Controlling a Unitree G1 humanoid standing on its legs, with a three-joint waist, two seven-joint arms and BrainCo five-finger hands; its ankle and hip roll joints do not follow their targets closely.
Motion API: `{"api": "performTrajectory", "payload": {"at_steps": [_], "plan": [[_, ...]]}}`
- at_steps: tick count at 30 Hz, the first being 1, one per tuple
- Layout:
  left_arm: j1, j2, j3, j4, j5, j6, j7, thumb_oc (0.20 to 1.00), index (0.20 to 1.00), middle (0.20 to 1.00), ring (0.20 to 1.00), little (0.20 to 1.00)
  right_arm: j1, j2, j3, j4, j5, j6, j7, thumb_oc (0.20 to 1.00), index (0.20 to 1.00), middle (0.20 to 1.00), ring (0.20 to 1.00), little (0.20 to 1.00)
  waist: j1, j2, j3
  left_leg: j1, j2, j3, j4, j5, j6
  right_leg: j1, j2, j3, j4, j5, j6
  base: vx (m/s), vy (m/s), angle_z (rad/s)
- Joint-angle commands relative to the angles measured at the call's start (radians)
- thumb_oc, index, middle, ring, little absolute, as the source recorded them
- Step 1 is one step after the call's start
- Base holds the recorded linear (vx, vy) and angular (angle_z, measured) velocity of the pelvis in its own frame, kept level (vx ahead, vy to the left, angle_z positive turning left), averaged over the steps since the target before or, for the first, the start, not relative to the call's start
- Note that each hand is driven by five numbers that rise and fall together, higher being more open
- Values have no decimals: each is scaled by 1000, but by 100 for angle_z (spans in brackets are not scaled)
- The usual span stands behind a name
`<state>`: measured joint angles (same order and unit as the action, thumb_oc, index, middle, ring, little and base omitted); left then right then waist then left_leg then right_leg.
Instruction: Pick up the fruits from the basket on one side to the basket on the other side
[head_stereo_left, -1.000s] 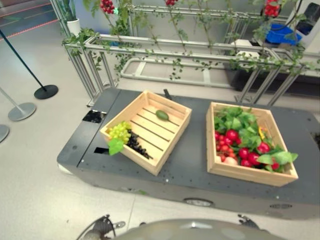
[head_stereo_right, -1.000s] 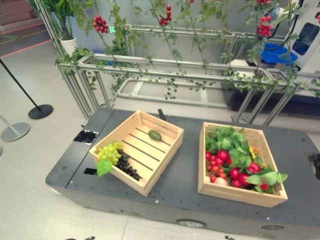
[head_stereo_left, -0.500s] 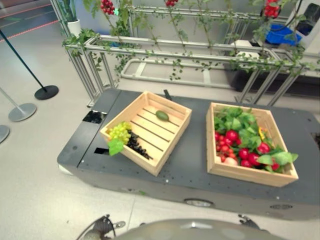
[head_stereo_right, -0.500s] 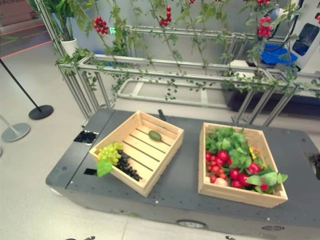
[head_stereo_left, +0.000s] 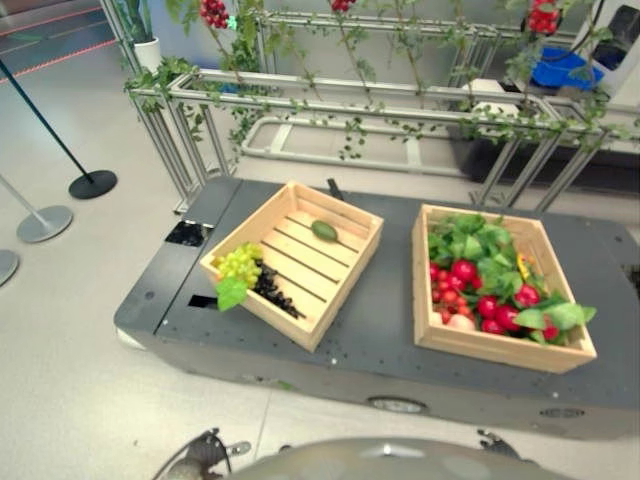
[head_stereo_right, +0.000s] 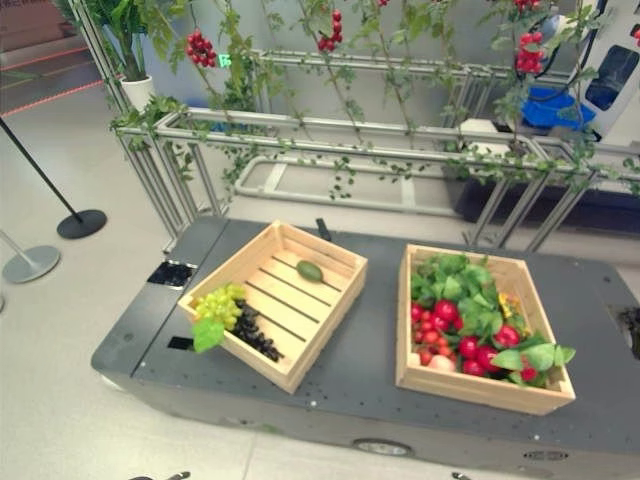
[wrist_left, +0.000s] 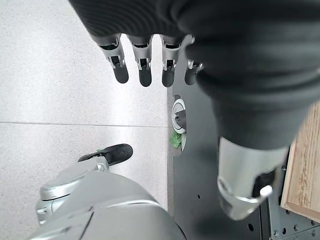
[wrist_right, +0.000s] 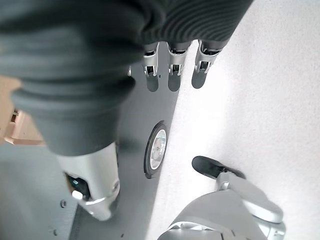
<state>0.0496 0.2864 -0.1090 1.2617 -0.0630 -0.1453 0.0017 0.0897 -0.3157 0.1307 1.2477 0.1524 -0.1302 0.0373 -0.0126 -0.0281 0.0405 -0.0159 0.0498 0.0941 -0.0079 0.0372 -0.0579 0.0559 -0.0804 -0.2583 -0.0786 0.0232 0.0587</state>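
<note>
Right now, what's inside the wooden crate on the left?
The left crate holds green grapes with a leaf, dark grapes beside them, and one small green fruit near the back. Whatever lies under the grapes is hidden.

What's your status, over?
Left hand and right hand open, hanging empty. Fruits in right crate; left crate holds grapes. Nothing blocking.

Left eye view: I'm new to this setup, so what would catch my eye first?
The right wooden crate, heaped with red fruits and green leaves, stands out on the dark platform. The left wooden crate is angled and sparse: green grapes and dark grapes at its near corner, one green fruit farther back.
</note>
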Motion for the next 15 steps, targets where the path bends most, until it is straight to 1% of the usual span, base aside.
{"api": "performTrajectory", "payload": {"at_steps": [1, 3, 4, 5, 6, 7, 8, 9, 10, 11, 12, 13, 15], "plan": [[-89, 16, -13, -17, -50, -35, 22, 1000, 1000, 1000, 1000, 1000, -87, -40, 23, -18, 44, -17, -6, 1000, 1000, 1000, 1000, 1000, -12, -32, 104, -100, -4, 17, 278, -64, -44, -27, -8, -7, 111, -111, 4, -108, -96, 24], [-109, 23, -10, -25, -64, -36, 36, 1000, 1000, 1000, 1000, 1000, -91, -52, 32, -58, 48, -22, -6, 1000, 1000, 1000, 1000, 1000, -7, -36, 137, -172, 3, 3, 384, -3, -71, -27, -9, -17, 115, -116, -10, -104, -83, 35], [-121, 24, -11, -28, -72, -36, 40, 1000, 1000, 1000, 1000, 1000, -101, -57, 35, -63, 51, -24, -10, 1000, 1000, 1000, 1000, 1000, -2, -39, 150, -205, -4, -17, 418, 2, -74, -31, -12, -20, 115, -118, -11, -73, -40, 27], [-124, 25, -12, -27, -81, -39, 46, 1000, 1000, 1000, 1000, 1000, -112, -61, 37, -66, 56, -24, -17, 1000, 1000, 1000, 1000, 1000, -2, -35, 154, -215, -2, -28, 392, 0, -68, -37, -10, -19, 112, -120, -9, 12, 12, 12], [-124, 26, -12, -27, -85, -41, 50, 1000, 1000, 1000, 1000, 1000, -116, -62, 38, -68, 58, -25, -20, 1000, 1000, 1000, 1000, 1000, -4, -32, 153, -211, 12, -31, 329, -5, -62, -42, -9, -18, 110, -121, -3, 175, 158, -1], [-113, 29, -8, -25, -92, -46, 58, 1000, 1000, 1000, 1000, 1000, -126, -74, 39, -83, 58, -33, -28, 1000, 1000, 1000, 1000, 1000, -4, -13, 144, -171, 92, -34, 91, 21, -53, -41, -3, -4, 90, -122, 22, 174, 151, -10], [-112, 29, -8, -25, -92, -46, 58, 1000, 1000, 1000, 1000, 1000, -125, -75, 39, -83, 58, -33, -28, 1000, 1000, 1000, 1000, 1000, -3, -13, 145, -167, 92, -32, 86, 24, -53, -40, -3, -2, 90, -122, 22, 186, 191, -33], [-113, 29, -10, -25, -93, -47, 61, 1000, 1000, 1000, 1000, 1000, -130, -78, 41, -91, 60, -37, -33, 1000, 1000, 1000, 1000, 1000, 2, -6, 146, -178, 112, -31, 0, 63, -58, -41, 0, 3, 82, -121, 30, 83, 119, -30], [-120, 32, -14, -25, -95, -50, 69, 1000, 1000, 1000, 1000, 1000, -141, -80, 47, -97, 63, -44, -41, 1000, 1000, 1000, 1000, 1000, 10, -4, 152, -203, 127, -41, -50, 91, -66, -40, -3, 12, 73, -122, 38, 152, 203, -10], [-123, 35, -15, -24, -96, -54, 76, 1000, 1000, 1000, 1000, 1000, -151, -83, 53, -97, 59, -46, -47, 1000, 1000, 1000, 1000, 1000, 18, -6, 155, -233, 135, -59, -62, 103, -76, -34, -11, 24, 60, -122, 46, 162, 208, 16], [-119, 35, -11, -19, -98, -53, 71, 1000, 1000, 1000, 1000, 1000, -156, -82, 53, -93, 59, -45, -43, 1000, 1000, 1000, 1000, 1000, 20, -2, 150, -208, 134, -69, -53, 93, -70, -28, -12, 41, 58, -124, 56, 214, 262, 18], [-119, 39, -12, -17, -97, -52, 75, 1000, 1000, 1000, 1000, 1000, -152, -77, 47, -100, 60, -45, -47, 1000, 1000, 1000, 1000, 1000, 19, 0, 148, -211, 133, -55, -55, 112, -80, -21, -17, 42, 52, -123, 64, 204, 294, -11], [-131, 44, -24, -21, -88, -53, 76, 1000, 1000, 1000, 1000, 1000, -153, -71, 33, -89, 61, -44, -50, 1000, 1000, 1000, 1000, 1000, 19, -7, 149, -218, 102, -36, -40, 103, -70, -24, -53, 44, 66, -122, 80, 207, 409, -26]]}}
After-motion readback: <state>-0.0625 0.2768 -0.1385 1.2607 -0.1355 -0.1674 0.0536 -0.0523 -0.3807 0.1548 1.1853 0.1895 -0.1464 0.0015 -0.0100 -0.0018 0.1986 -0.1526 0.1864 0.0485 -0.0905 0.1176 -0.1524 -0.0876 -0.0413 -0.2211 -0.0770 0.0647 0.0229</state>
